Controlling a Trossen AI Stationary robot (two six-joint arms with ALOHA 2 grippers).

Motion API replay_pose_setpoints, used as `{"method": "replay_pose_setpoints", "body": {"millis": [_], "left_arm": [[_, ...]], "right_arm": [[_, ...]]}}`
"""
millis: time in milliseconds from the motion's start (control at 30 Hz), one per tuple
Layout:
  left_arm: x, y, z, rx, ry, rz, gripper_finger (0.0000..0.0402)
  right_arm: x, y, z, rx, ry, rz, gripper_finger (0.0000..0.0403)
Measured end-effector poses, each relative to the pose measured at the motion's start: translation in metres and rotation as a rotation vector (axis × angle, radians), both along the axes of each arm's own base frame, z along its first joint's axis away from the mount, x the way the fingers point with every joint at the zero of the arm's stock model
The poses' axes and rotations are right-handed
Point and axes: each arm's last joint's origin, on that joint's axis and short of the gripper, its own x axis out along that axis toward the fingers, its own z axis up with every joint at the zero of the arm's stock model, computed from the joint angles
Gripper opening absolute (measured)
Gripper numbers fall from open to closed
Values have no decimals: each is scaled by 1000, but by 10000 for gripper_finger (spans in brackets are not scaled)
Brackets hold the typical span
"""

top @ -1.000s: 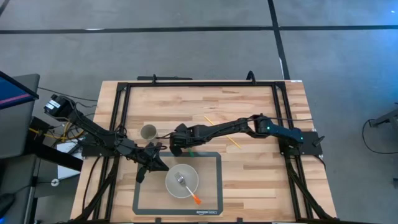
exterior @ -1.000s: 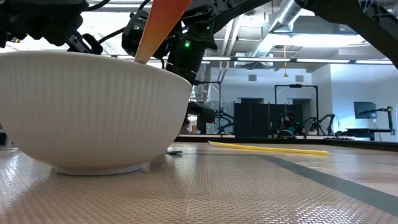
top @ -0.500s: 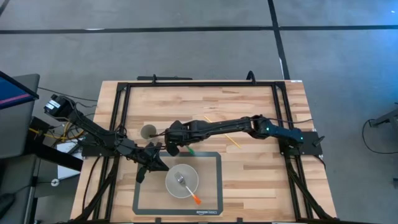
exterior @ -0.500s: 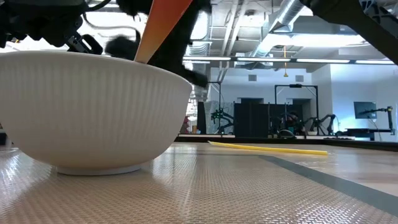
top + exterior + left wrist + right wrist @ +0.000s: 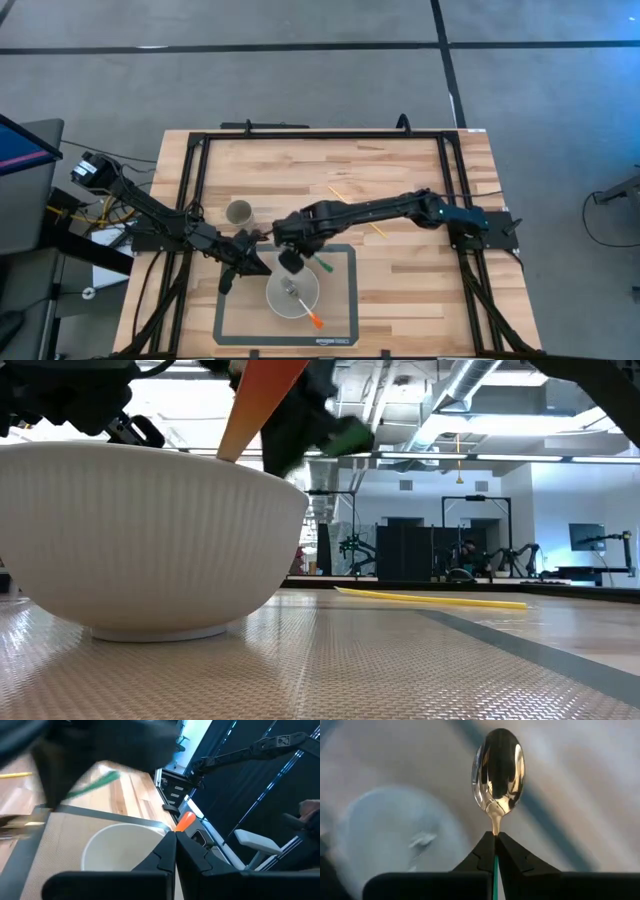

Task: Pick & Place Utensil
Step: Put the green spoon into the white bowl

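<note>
Right gripper [image 5: 495, 842] pinched the spoon [image 5: 498, 772] at its neck, bowl pointing straight ahead past the fingertips, green handle trailing back, above the white bowl [image 5: 293, 292].

left end effector [image 5: 245, 252] crowds the bowl's [image 5: 275, 296] left rim; right side open.

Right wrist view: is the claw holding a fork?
No, the right claw is shut on a spoon, whose rounded shiny bowl stands up past the fingertips, with a green handle showing between them.
</note>
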Motion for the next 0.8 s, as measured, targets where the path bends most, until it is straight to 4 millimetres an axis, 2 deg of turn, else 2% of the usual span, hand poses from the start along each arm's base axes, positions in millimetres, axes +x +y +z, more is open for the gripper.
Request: {"method": "replay_pose_setpoints", "body": {"millis": [233,433,533,667,800], "left_arm": [[-3,-6,-1,-20,18,-130,8],[-8,-14,-1,-15,14,-144,8],[-10,-16,-1,-11,12,-126,8],[-11,-17,-1,-10,12,-122,8],[-10,-17,-1,-8,11,-111,8]], "right_arm": [[-7,42,3,197,18,37,3],[-4,72,5,306,-46,-1,3],[2,79,-7,342,-46,-90,2],[9,80,-31,434,38,-98,2],[12,75,-39,504,86,-127,2]]}}
